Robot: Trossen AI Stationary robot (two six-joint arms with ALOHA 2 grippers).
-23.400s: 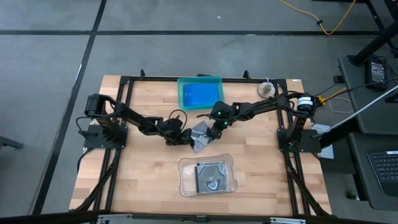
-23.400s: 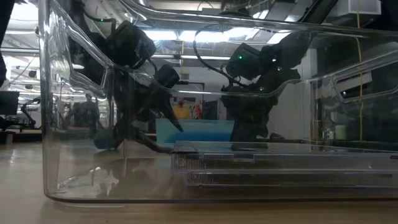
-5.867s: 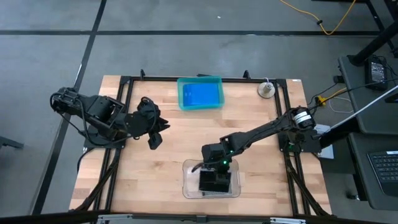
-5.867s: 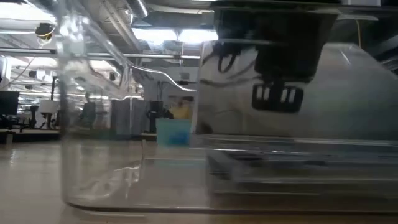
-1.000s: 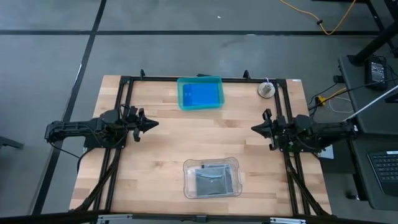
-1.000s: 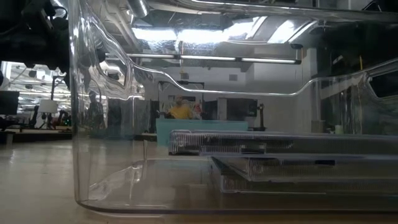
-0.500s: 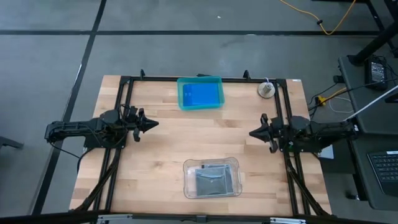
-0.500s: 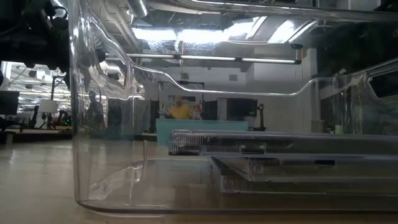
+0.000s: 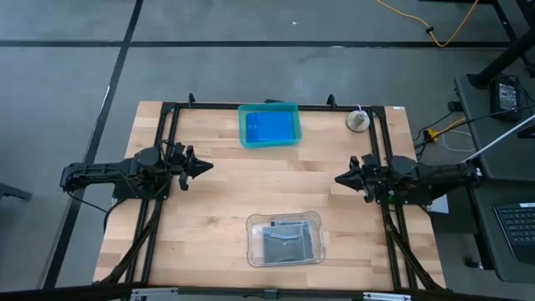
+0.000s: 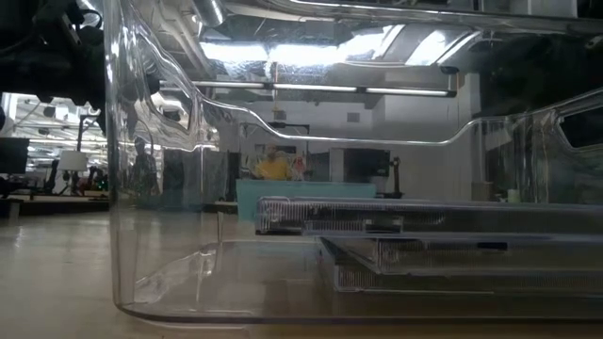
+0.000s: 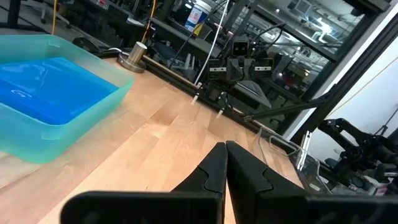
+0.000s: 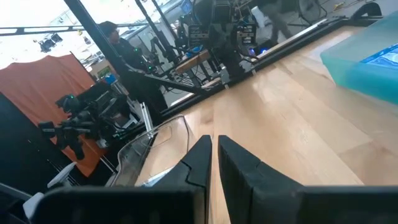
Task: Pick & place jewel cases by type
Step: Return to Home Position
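Wooden table (image 9: pixel 217 209), both arms folded back to its side edges: left arm (image 9: pixel 109 174) at the left, right arm (image 9: pixel 435 177) at the right, each well apart from the trays. Risk judged low. The main worry is a jolt to the table as the arms settle, which could slide the unevenly stacked cases in the clear tray (image 9: pixel 249 242). Sorting looks complete: no jewel cases lie loose on the wood. Clear tray sits near the front edge, teal tray (image 9: pixel 242 125) at the rear edge. Blue cases (image 9: pixel 269 127) lie flat in the teal tray as one bright rectangle, count not readable. Dark cases (image 10: pixel 424 215) are stacked in the clear tray, thin, ribbed at the edges, the top one offset sideways. Left gripper (image 9: pixel 203 165) has fingers (image 11: pixel 214 171) pressed together, empty. Right gripper (image 9: pixel 341 179) has fingers (image 12: pixel 200 158) closed, empty.
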